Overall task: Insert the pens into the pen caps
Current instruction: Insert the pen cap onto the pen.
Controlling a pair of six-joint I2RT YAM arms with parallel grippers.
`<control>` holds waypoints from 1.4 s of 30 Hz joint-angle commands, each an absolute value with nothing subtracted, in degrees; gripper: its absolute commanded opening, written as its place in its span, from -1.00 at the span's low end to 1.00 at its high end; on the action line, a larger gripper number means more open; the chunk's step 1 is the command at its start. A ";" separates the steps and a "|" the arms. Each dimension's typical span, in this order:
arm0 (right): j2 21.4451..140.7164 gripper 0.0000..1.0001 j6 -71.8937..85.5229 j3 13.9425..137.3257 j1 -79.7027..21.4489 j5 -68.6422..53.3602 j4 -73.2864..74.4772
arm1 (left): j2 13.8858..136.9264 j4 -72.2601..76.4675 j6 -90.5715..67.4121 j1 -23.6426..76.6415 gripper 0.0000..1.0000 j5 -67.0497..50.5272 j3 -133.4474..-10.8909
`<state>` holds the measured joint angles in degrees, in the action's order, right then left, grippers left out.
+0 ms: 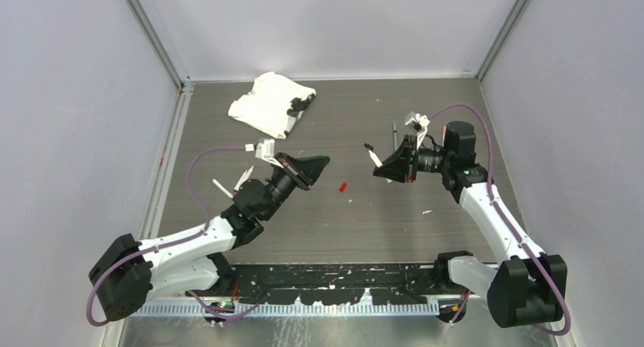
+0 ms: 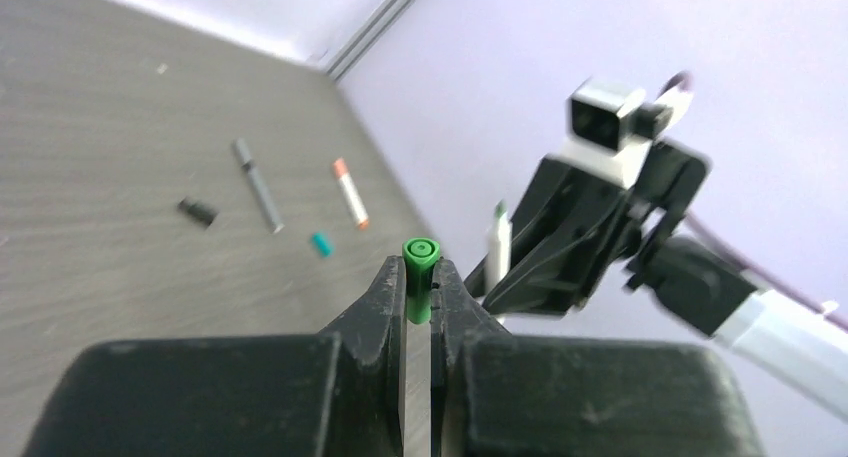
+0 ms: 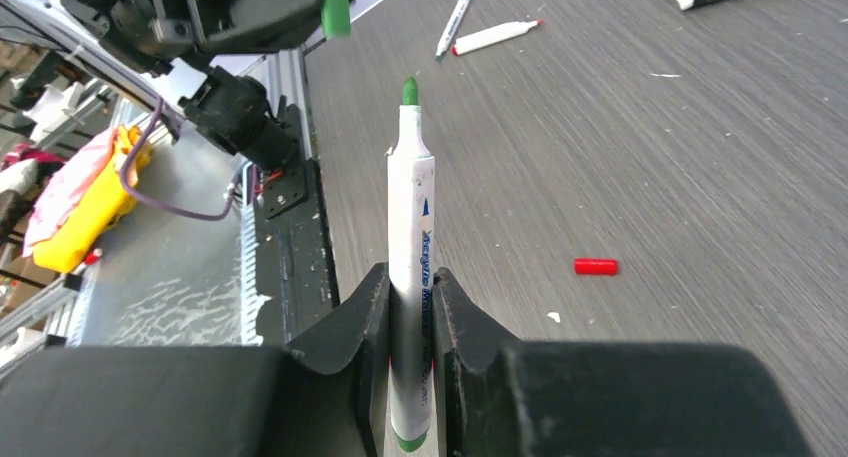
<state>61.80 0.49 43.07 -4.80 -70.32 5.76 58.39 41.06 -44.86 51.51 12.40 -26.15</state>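
Note:
My left gripper [image 2: 420, 285] is shut on a green pen cap [image 2: 420, 275], its open end facing away from the wrist camera. My right gripper [image 3: 412, 289] is shut on a white pen [image 3: 411, 237] with a green tip, pointing at the cap [image 3: 336, 5]. In the top view the two grippers [image 1: 317, 163] [image 1: 380, 165] face each other above mid-table, a gap between cap and tip. A red cap [image 1: 342, 186] lies below that gap. A black cap [image 2: 198, 212], a teal cap [image 2: 320, 243], a dark grey pen [image 2: 258, 185] and a white pen with salmon ends [image 2: 350, 192] lie on the table.
A crumpled white cloth [image 1: 269, 104] lies at the back left. Two white pens [image 1: 222, 186] [image 1: 244, 176] lie beside the left arm. Small white flecks dot the grey table [image 1: 425, 96]. Walls close the table on three sides.

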 commanded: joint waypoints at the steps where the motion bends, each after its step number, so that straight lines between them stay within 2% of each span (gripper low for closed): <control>1: 61.39 -0.98 11.54 41.77 -6.55 -72.19 -8.32 | 63.96 65.45 -51.48 50.89 -0.99 12.19 -27.06; 5: 61.32 -0.98 16.14 41.23 -8.40 -71.52 -12.38 | 72.33 80.41 -53.54 50.89 -0.99 10.90 -27.90; 7: 61.35 -0.98 17.86 40.99 -9.28 -71.36 -13.99 | 75.33 81.94 -56.53 50.81 -0.99 10.87 -29.28; 23: 61.20 -0.98 17.03 40.75 -11.83 -69.31 -13.96 | 82.17 81.91 -65.83 51.36 -0.99 18.24 -32.67; 33: 61.80 -0.98 11.11 42.54 -12.65 -66.51 -5.92 | 80.49 75.58 -63.59 52.77 -0.99 20.51 -34.07; 42: 62.31 -0.98 10.44 42.72 -13.40 -66.19 -4.99 | 79.05 70.88 -61.55 53.68 -0.99 20.44 -34.80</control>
